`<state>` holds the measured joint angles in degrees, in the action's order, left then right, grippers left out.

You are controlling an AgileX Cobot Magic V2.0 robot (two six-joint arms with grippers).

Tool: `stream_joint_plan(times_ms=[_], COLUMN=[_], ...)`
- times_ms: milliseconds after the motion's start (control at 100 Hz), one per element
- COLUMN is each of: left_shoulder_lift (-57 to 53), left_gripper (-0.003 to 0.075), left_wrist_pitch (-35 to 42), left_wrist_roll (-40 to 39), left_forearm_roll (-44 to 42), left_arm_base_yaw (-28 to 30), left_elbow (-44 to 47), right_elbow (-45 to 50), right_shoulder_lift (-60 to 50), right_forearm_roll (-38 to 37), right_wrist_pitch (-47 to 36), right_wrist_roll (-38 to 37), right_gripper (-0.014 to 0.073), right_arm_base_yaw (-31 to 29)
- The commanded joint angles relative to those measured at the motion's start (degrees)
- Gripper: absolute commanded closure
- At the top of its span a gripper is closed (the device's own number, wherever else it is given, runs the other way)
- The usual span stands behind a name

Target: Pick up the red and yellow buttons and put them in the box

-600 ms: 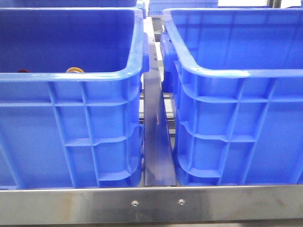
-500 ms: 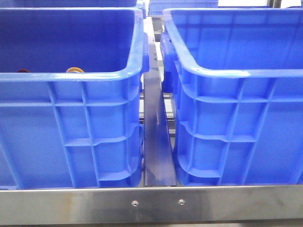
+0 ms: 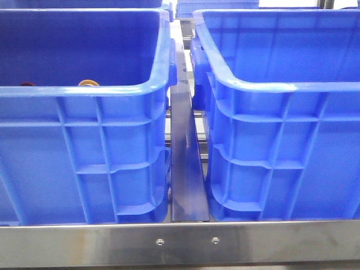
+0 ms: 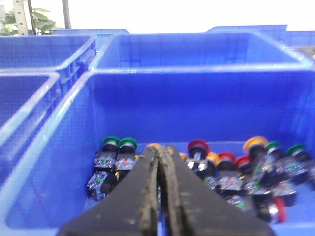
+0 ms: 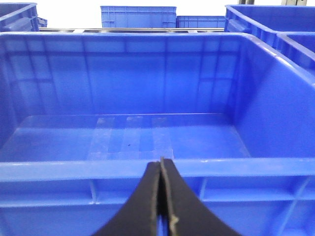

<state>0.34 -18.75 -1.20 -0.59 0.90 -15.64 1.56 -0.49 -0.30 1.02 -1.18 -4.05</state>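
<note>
Blue crates everywhere; left gripper (image 4: 158, 196) and right gripper (image 5: 161, 206) both have jaws pressed together, empty. Nothing picked yet, so next: spread over a red button (image 4: 198, 146), then carry it to the empty box (image 5: 123, 169).

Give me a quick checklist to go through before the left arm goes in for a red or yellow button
1. Left gripper open for a grasp: not ok, the jaws are shut together with nothing between them.
2. Red button and yellow button in sight in the left crate: ok, both caps show among the green ones.
3. Target free of neighbours: cannot tell, the buttons lie crowded and blurred.
4. Right crate ready to receive: ok, its floor shows only clear tape strips.
5. Right gripper out of the way: ok, shut, at the right crate's near rim, holding nothing.
</note>
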Motion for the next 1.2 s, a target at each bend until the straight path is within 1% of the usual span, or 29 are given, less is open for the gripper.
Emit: stream_joint_plan(times_ms=[0, 130, 270, 340, 350, 360, 410, 420, 430, 460, 480, 500, 550, 570, 610, 620, 630, 770, 1040, 1130, 1190], left_shoulder_lift=[3.93, 11.85, 20.99, 25.87, 26.85, 27.35, 30.83, 31.80, 32.29, 34.75, 35.71, 37.57, 40.34, 42.18, 45.04, 45.04, 46.00, 55.85, 73.06, 77.19, 79.89], left_gripper=[0.0741, 0.0741, 0.0737, 0.0704, 0.0682, 0.0682, 0.0612, 0.0574, 0.0574, 0.0503, 0.0472, 0.0412, 0.0322, 0.0269, 0.0211, 0.0211, 0.0195, 0.0187, 0.0188, 0.0188, 0.0188], left_wrist_pitch=[-3.69, -10.54, -13.06, -13.89, -14.00, -14.13, -14.66, -14.79, -14.79, -14.92, -14.92, -15.00, -15.00, -15.00, -15.58, -15.71, -16.02, -21.70, -34.45, -37.40, -38.08], left_wrist_roll=[-0.25, -0.12, -0.12, -0.12, -0.12, -0.12, -0.12, -0.12, -0.12, -0.12, -0.12, -0.12, -0.12, -0.12, -0.12, -0.12, -0.12, -0.12, 0.72, 2.35, 2.91], left_forearm_roll=[1.03, 1.18, 1.90, 2.71, 2.89, 2.89, 3.95, 4.10, 4.10, 4.26, 4.26, 4.26, 4.26, 4.26, 4.51, 4.51, 4.68, 6.81, 7.10, 8.88, 9.42], left_arm_base_yaw=[-0.52, -0.52, -0.52, -0.52, -0.52, -0.52, -0.52, -0.52, -0.52, -0.52, -0.52, -0.52, -0.52, -0.52, -0.52, -0.52, -0.52, -0.52, -0.52, -0.52, -0.52], left_elbow=[-6.42, -12.13, -16.16, -18.09, -18.69, -18.69, -20.27, -20.66, -20.66, -21.67, -22.31, -22.97, -24.50, -25.20, -26.72, -27.01, -27.59, -34.42, -49.70, -53.44, -55.78], right_elbow=[0.34, 0.34, 0.34, 0.34, 0.34, 0.34, 0.34, 0.34, 0.34, 0.34, 0.34, 0.34, 0.34, 0.34, 0.34, 0.34, 0.34, 0.34, 0.34, 0.34, 0.34], right_shoulder_lift=[-1.29, -1.29, -1.29, -1.29, -1.29, -1.29, -1.29, -1.29, -1.29, -1.29, -1.29, -1.29, -1.29, -1.29, -1.29, -1.29, -1.29, -1.29, -1.29, -1.29, -1.29], right_forearm_roll=[-0.51, -0.51, -0.51, -0.51, -0.51, -0.51, -0.51, -0.51, -0.51, -0.51, -0.51, -0.51, -0.51, -0.51, -0.51, -0.51, -0.51, -0.51, -0.51, -0.51, -0.51], right_wrist_pitch=[-4.47, -4.47, -4.47, -4.47, -4.47, -4.47, -4.47, -4.47, -4.47, -4.47, -4.47, -4.47, -4.47, -4.47, -4.47, -4.47, -4.47, -4.47, -4.47, -4.47, -4.47], right_wrist_roll=[-0.04, -0.04, -0.04, -0.04, -0.04, -0.04, -0.04, -0.04, -0.04, -0.04, -0.04, -0.04, -0.04, -0.04, -0.04, -0.04, -0.04, -0.04, -0.04, -0.04, -0.04], right_gripper=[0.0667, 0.0667, 0.0667, 0.0667, 0.0667, 0.0667, 0.0667, 0.0667, 0.0667, 0.0667, 0.0667, 0.0667, 0.0667, 0.0667, 0.0667, 0.0667, 0.0667, 0.0667, 0.0667, 0.0667, 0.0667], right_arm_base_yaw=[-0.40, -0.40, -0.40, -0.40, -0.40, -0.40, -0.40, -0.40, -0.40, -0.40, -0.40, -0.40, -0.40, -0.40, -0.40, -0.40, -0.40, -0.40, -0.40, -0.40, -0.40])
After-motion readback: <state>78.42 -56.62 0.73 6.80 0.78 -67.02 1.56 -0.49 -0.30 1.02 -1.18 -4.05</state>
